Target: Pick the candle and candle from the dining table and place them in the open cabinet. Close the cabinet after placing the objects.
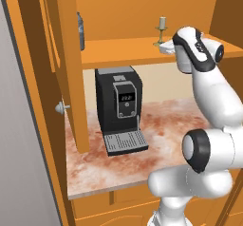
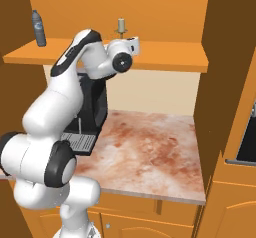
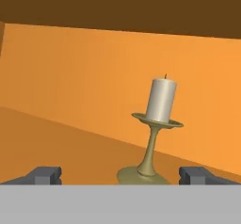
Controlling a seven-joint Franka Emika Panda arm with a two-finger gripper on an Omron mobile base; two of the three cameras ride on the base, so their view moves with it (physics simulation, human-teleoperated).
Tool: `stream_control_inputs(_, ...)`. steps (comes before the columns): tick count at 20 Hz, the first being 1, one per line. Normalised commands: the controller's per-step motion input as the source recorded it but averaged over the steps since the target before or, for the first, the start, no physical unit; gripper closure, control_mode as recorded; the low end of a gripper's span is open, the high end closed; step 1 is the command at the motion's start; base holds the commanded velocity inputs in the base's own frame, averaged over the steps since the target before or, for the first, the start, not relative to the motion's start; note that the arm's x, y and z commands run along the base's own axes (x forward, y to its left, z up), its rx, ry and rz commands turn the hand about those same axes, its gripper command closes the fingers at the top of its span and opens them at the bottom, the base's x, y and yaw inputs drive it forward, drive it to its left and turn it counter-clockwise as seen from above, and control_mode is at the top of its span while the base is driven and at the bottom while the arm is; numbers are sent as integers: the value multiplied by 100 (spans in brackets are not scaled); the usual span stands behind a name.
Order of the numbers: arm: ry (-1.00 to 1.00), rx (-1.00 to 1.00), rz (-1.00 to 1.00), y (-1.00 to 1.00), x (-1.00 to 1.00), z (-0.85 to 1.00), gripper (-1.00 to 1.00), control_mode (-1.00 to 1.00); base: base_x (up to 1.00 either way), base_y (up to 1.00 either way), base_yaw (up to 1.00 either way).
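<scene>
A pale candle on a brass-gold stemmed holder stands upright on the inner shelf of the orange cabinet. It also shows in the left base view and the right base view. My gripper is open just in front of the holder's base. Its two fingertips stand wide apart, one on each side, and touch nothing. The white hand reaches in at shelf height. The dining table is out of view.
A grey-blue bottle stands at the shelf's left end. Below the shelf, a black coffee machine sits on a marbled counter. One cabinet door hangs open at the left and another at the right.
</scene>
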Motion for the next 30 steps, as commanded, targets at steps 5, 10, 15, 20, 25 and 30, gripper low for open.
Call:
stream_control_inputs(5,0,0,-6,-9,-49,18,-100,-100,0,0,0)
stream_control_inputs(10,3,3,-1,-7,-75,8,-100,-100,0,0,0)
stream_control_inputs(15,2,4,0,-1,-99,14,-100,-100,0,0,0)
stream_control_inputs(20,16,4,-6,0,-92,33,-100,-100,0,0,0)
stream_control_inputs(25,28,2,-12,0,-80,26,-100,-100,0,0,0)
stream_control_inputs(30,17,0,-14,0,-80,-10,-100,-100,0,0,0)
